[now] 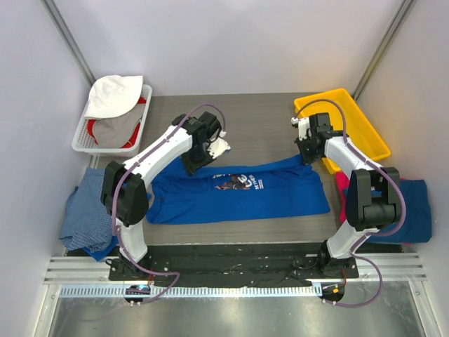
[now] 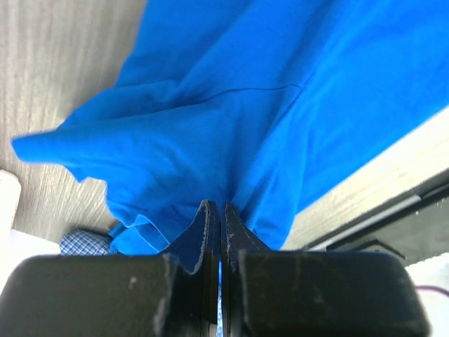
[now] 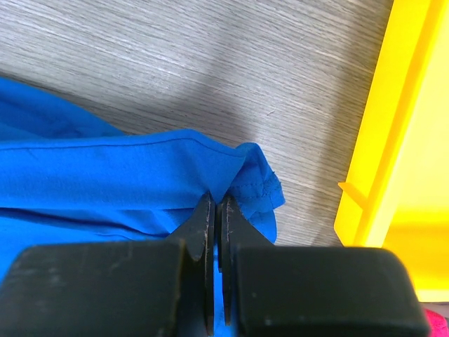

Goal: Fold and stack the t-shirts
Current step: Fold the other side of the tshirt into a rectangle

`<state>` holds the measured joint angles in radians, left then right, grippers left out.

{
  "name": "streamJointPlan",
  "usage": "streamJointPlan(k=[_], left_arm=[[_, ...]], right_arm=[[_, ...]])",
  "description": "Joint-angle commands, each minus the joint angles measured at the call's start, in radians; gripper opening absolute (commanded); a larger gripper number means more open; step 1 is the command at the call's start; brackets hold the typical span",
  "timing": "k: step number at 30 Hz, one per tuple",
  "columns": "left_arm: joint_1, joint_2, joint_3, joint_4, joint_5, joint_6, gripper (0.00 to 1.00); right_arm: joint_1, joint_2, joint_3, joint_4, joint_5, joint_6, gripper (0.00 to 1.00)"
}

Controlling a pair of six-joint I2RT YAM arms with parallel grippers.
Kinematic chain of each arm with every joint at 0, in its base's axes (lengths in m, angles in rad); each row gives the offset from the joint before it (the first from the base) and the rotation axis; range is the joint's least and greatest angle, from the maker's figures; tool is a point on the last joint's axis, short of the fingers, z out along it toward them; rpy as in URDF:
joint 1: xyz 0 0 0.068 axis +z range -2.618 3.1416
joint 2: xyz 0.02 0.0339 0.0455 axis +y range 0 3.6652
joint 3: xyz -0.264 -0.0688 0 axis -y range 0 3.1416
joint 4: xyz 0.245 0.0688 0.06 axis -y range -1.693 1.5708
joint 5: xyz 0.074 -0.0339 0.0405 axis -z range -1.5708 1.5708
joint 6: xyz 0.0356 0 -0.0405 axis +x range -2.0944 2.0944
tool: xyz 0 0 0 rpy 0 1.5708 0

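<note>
Surface: grey wood-grain counter [image 1: 259, 119]
Centre: royal blue printed t-shirt [image 1: 280, 196], spread
Upper left: white basket [image 1: 78, 140]
Upper right: yellow tray [image 1: 358, 123]

A robotics lab test cell: plain white panel walls [image 1: 231, 42] enclose a wood-grain table [image 1: 259, 112], with an aluminium mounting rail [image 1: 84, 267] along its near edge.
</note>
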<state>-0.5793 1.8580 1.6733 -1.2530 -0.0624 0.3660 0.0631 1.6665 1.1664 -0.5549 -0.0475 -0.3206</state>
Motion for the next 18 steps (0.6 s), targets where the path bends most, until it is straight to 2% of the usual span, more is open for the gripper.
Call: streamJointPlan(k=[1,10,18], left_arm=[[-0.025,-0.014,0.029,-0.114,-0.051,-0.012,0.0],[-0.086,-0.002,-0.009,-0.178,-0.08,-0.021,0.0],[-0.122,0.0,-0.072,-0.207,-0.05,-0.039,0.0]], right_arm=[[-0.006,-0.057,-0.001,0.003,0.029,-0.028,0.03],[-0.008,-0.067,-0.007,0.001,0.029,-0.034,0.03],[-0.006,-0.08,-0.011,-0.003,0.04,-0.046,0.03]])
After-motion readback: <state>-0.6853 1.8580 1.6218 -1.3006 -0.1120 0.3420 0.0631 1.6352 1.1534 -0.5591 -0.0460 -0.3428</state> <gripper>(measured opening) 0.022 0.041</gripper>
